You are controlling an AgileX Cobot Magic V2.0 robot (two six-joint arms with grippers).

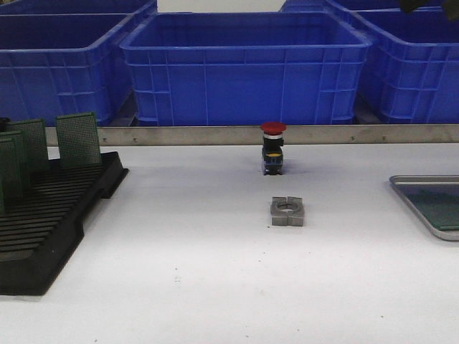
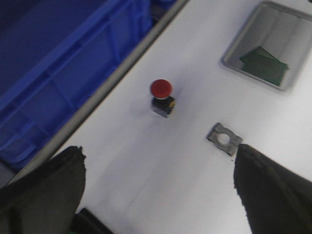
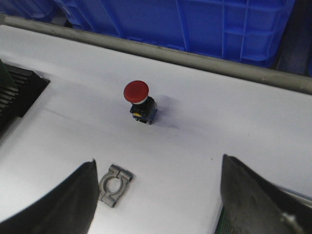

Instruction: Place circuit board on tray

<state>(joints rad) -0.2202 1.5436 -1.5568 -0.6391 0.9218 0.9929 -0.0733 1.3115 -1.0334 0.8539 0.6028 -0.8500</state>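
I read both hands as open and empty: left hand [image 2: 156, 195] and right hand [image 3: 158, 200] each show spread fingers with bare desk [image 1: 215, 287] between. Tray [image 1: 430, 208] sits well right of the red push-button [image 1: 273, 147], cut off by the frame edge; green circuit boards [image 2: 263, 66] lie in it. Metal clamp block [image 1: 287, 211] lies just in front of the button. Black rack [image 1: 50, 215], left of the button, holds upright boards [image 1: 77, 140]. Blue bins [image 1: 244, 64] stand behind.
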